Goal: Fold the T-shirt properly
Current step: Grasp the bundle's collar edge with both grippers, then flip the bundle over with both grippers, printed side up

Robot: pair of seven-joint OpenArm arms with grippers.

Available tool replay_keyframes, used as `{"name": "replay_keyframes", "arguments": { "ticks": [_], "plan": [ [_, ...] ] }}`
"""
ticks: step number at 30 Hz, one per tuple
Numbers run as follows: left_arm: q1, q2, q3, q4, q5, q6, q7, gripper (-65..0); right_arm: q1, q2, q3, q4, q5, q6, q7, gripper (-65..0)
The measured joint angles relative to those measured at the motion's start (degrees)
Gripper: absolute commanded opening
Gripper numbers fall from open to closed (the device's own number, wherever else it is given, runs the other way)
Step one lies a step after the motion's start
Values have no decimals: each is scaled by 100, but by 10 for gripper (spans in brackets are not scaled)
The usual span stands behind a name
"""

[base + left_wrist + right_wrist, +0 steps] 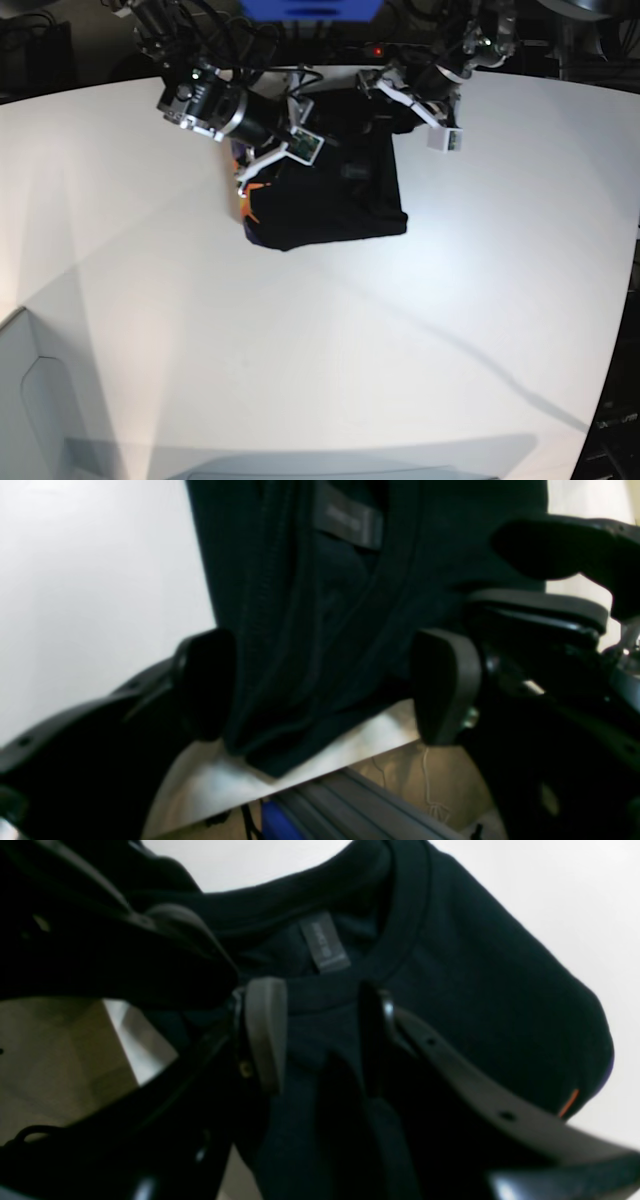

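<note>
The black T-shirt (pixel 330 200) lies as a folded bundle at the far side of the white table (pixel 300 340), with orange print (pixel 245 205) showing at its left edge. In the left wrist view my left gripper (pixel 325 685) stands wide open, its fingers straddling the collar end of the T-shirt (pixel 320 605) below the grey tag (pixel 347 520). In the right wrist view my right gripper (pixel 320 1037) is part open around a thick fold of the T-shirt (pixel 475 990) just under the tag (pixel 324 942). From the base view, the right gripper (pixel 262 165) is at the shirt's left and the left gripper (pixel 392 100) at its far right corner.
The shirt's collar end lies close to the table's far edge (pixel 215 780), with floor and grey rails below it. Cables and a blue block (pixel 310 8) sit behind the table. A white panel (pixel 30 400) rises at the near left corner.
</note>
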Motion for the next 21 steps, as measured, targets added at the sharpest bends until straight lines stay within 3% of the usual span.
{"name": "replay_keyframes", "arguments": {
  "ticks": [4,9,12,21],
  "plan": [
    [0,-2,0,0,2,0,-2,-408,0,2,0,0,0,0,0,-404],
    [33,-2,0,0,-46,0,-2,-533,2,-55,343,0,-11,0,2,-404],
    [133,0,0,17,-44,0,-31,-650,4,-214,708,-96,-2,0,44,-404],
    [540,-103,0,153,-83,0,-94,-650,127,-306,1023,-555,2,0,68,-404]
  ]
}}
